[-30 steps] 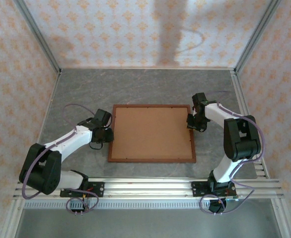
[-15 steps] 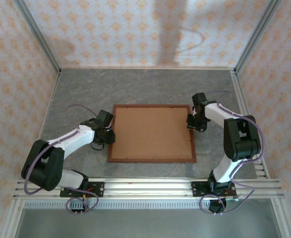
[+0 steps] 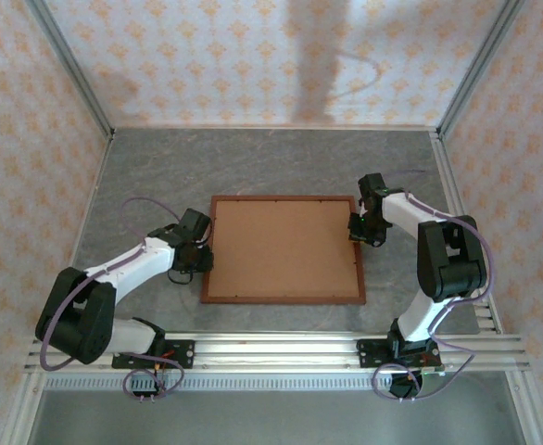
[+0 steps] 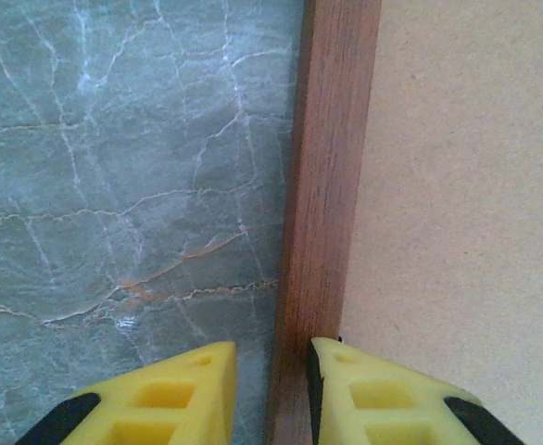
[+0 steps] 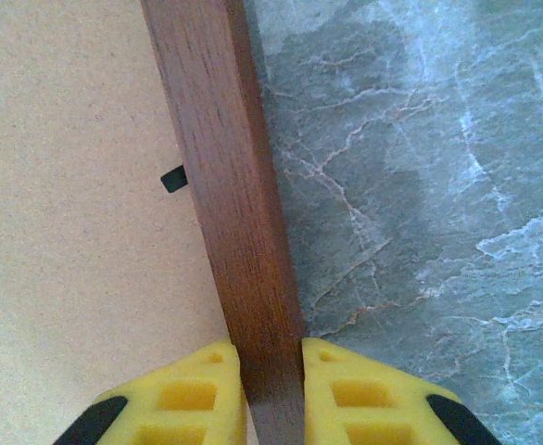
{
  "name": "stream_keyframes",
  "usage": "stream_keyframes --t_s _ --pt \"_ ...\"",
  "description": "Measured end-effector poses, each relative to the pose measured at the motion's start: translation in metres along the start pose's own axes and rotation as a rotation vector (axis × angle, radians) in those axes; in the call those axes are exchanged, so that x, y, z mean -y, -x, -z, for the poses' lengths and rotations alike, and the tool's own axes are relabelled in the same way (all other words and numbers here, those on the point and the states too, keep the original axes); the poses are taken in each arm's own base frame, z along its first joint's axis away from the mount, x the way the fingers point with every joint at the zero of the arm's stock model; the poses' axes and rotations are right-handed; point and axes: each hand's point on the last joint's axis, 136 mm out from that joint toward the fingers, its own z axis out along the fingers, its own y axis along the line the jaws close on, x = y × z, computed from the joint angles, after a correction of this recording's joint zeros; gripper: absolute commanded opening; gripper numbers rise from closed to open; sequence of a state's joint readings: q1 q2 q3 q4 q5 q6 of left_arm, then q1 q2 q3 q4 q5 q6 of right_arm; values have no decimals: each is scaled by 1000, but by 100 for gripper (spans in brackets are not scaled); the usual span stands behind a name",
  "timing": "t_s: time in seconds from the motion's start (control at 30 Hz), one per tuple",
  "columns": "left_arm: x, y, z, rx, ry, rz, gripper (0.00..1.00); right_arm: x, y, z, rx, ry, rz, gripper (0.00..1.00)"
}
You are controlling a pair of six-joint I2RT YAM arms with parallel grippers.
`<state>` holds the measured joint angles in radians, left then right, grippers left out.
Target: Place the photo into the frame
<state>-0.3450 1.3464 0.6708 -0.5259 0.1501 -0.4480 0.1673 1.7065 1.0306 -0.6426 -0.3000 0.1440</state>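
Grey marbled table [image 3: 160, 176] carries the frame [image 3: 281, 299] lying flat at its middle, back up, with a brown board [image 3: 284, 248] filling it and its long sides running left to right. At the left short rail the left gripper [image 4: 271, 357] straddles the wood loosely, a strip of table showing beside the outer finger. At the right short rail the right gripper [image 5: 270, 357] pinches the moulding tight.

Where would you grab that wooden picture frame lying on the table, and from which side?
A thin side rail of the frame, from straight above, one finger each side. It lies flat, too wide to span, but its rails stand proud of the backing board. The right end effector pinches one so.
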Motion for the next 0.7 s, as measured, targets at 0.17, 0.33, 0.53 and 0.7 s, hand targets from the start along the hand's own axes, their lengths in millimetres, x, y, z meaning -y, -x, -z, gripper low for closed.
stream_keyframes --t_s 0.17,0.33,0.53,0.7 --pt "3 1 -4 -3 -13 0 27 0 0 0 0 0 0 18" --pt "10 0 -7 -7 -26 -16 27 0 0 0 0 0 0 18" --pt "13 -1 -9 7 -13 -42 28 0 0 0 0 1 0 18" --pt "14 -3 -13 16 18 -63 29 0 0 0 -1 1 0 18"
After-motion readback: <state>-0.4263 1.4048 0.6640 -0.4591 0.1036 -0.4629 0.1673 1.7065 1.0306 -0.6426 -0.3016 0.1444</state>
